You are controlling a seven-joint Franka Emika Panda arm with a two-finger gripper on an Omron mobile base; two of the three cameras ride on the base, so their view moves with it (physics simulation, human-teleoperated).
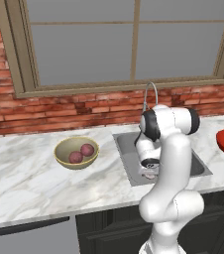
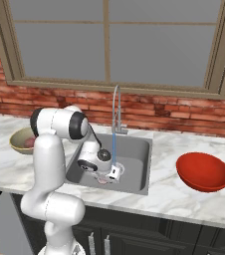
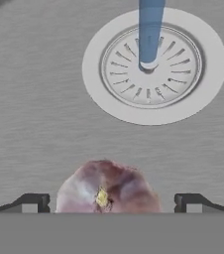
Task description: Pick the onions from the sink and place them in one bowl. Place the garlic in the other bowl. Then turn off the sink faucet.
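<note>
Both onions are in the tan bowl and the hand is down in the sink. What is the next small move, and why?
Probably lower a touch further, then close. In the hand view the garlic sits on the sink floor between the fingertips of the open gripper, which stand clear of it on both sides. The red bowl holds nothing, and water runs from the faucet.
</note>
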